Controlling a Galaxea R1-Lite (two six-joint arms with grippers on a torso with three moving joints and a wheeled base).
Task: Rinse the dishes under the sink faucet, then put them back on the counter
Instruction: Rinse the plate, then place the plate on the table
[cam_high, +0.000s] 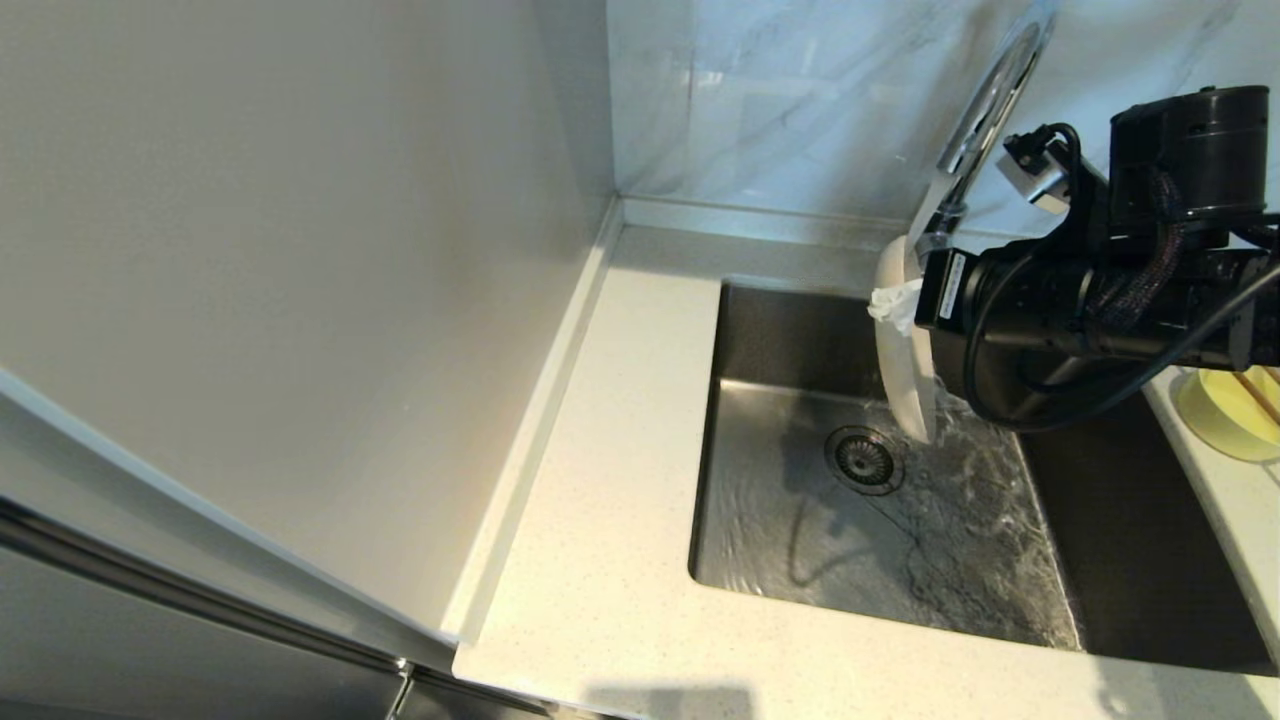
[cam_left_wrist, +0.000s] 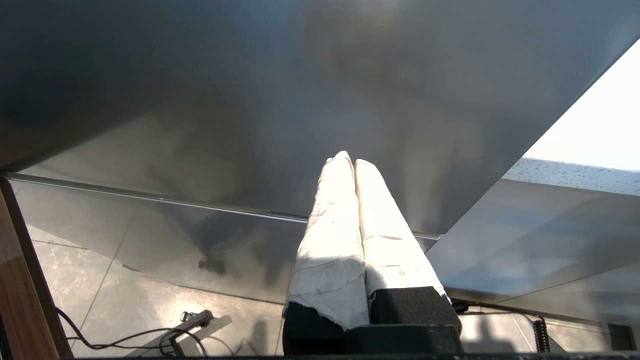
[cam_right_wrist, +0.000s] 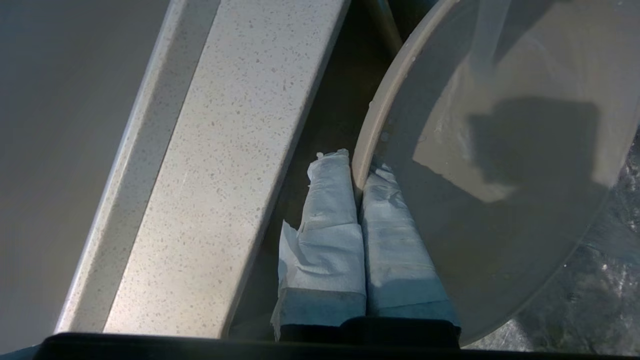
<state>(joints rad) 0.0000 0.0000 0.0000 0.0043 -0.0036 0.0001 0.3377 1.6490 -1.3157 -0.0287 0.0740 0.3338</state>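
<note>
Right now the right gripper (cam_right_wrist: 356, 172), its two cloth-wrapped fingers (cam_right_wrist: 327, 235) pinching the rim, is holding one pale cream round plate (cam_high: 903, 350) on edge over the sink (cam_high: 790, 330), near the middle of the basin's back edge. Water is running off the plate's smooth face onto the brushed steel floor, rippling beside the one round drain strainer (cam_high: 864, 460). The shiny chrome faucet (cam_high: 985, 100) is curving above the plate. One pastel-yellow bowl (cam_high: 1225, 415) with thin brown chopsticks (cam_high: 1262, 392) in it is sitting on the speckled off-white desk (cam_high: 610, 520) at the sink's right edge. The left gripper (cam_left_wrist: 350, 162) is parked beside the desk, its white-wrapped fingers pressed together.
</note>
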